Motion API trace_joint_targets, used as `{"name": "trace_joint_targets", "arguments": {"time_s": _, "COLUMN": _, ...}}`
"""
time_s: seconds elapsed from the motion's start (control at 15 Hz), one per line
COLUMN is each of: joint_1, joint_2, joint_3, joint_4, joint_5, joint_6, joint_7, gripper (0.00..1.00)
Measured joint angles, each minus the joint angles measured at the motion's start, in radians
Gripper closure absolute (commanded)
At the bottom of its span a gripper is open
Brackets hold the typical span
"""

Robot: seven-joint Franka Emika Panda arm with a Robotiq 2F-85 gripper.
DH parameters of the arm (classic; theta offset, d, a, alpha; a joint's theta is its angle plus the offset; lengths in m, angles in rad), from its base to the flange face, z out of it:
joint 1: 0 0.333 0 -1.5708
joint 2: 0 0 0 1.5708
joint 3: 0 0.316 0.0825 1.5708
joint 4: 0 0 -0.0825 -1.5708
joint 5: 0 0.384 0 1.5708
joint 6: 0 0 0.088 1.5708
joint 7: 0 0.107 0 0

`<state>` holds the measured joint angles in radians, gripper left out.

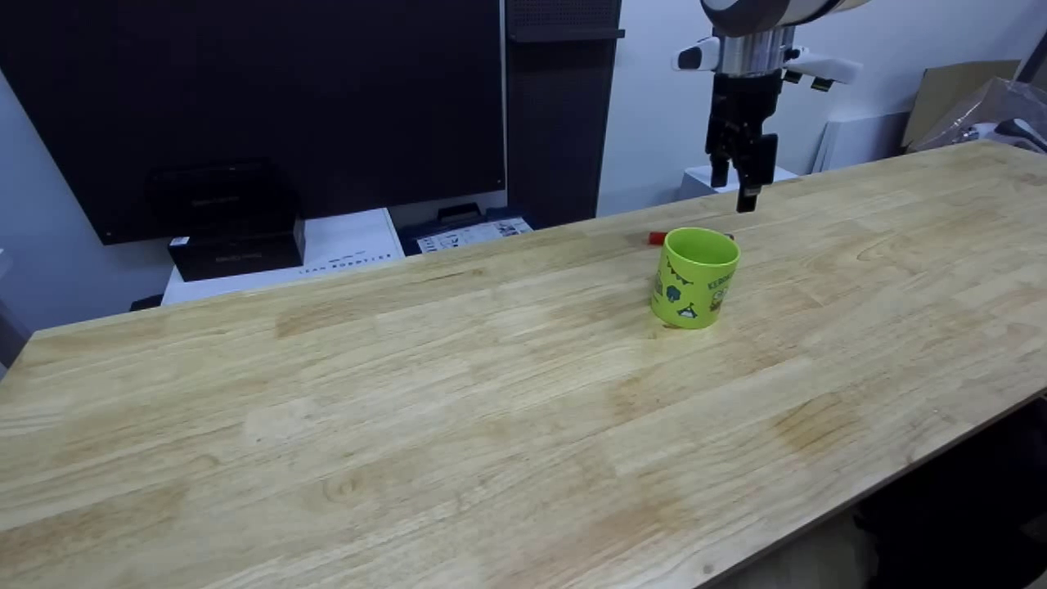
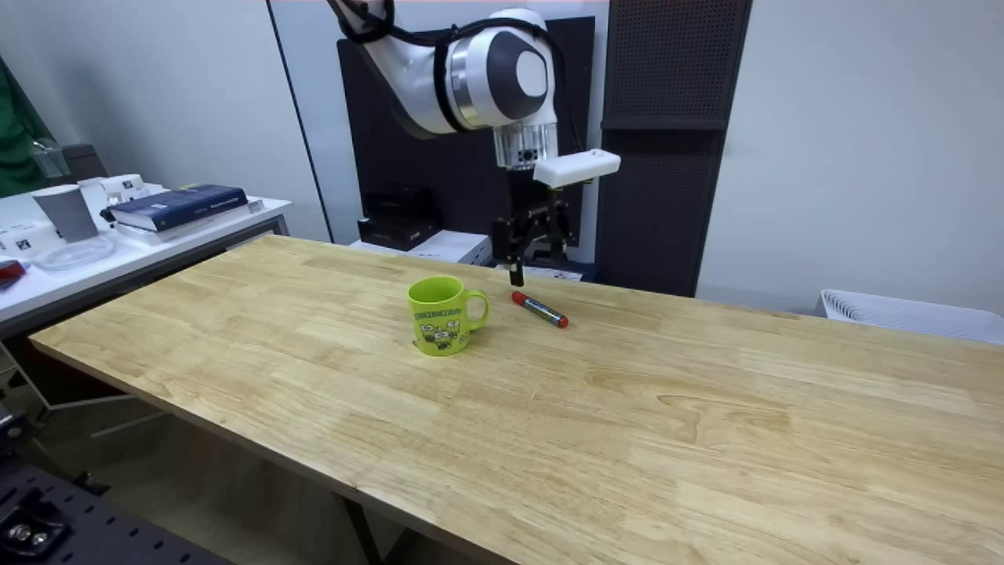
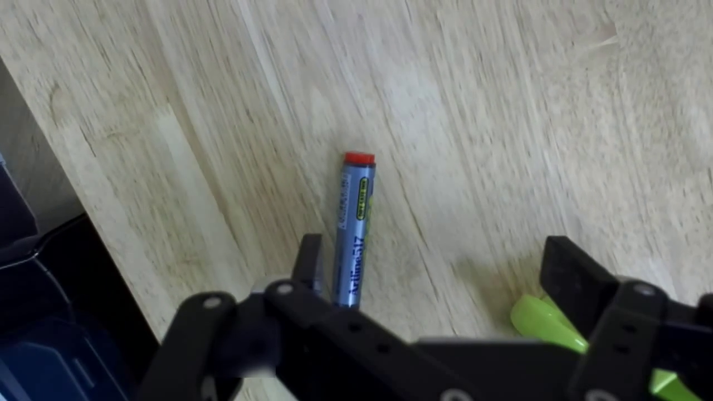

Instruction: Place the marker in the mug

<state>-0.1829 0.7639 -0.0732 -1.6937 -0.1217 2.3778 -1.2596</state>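
The marker point(image 2: 541, 309) lies flat on the table, with a grey-blue body and red ends. In an exterior view only its red end point(image 1: 657, 238) and a bit of its far end show behind the mug. The lime-green mug point(image 1: 695, 282) stands upright with a dark print; its handle points toward the marker in an exterior view point(image 2: 439, 322). My gripper point(image 1: 733, 188) is open and empty above the table, also seen in an exterior view point(image 2: 537, 265). In the wrist view the marker point(image 3: 353, 234) appears between the open fingers point(image 3: 433, 248), nearer the left one; the mug's handle point(image 3: 548, 323) is partly hidden by the right finger.
The wooden table point(image 2: 627, 439) has its back edge just behind the marker. Boxes point(image 1: 237, 249) stand beyond that edge, lower down. A white side table point(image 2: 149, 247) with books point(image 2: 179, 205) and a grey cup point(image 2: 67, 212) stands past the table's end.
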Motion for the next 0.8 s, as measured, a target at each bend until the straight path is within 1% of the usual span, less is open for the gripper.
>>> {"name": "trace_joint_targets", "arguments": {"time_s": 0.27, "joint_1": 0.0, "joint_2": 0.036, "joint_3": 0.009, "joint_4": 0.01, "joint_5": -0.023, "joint_6": 0.002, "joint_7": 0.003, "gripper": 0.0}}
{"name": "trace_joint_targets", "arguments": {"time_s": 0.8, "joint_1": 0.01, "joint_2": 0.146, "joint_3": 0.007, "joint_4": 0.097, "joint_5": -0.076, "joint_6": -0.005, "joint_7": 0.028, "gripper": 0.0}}
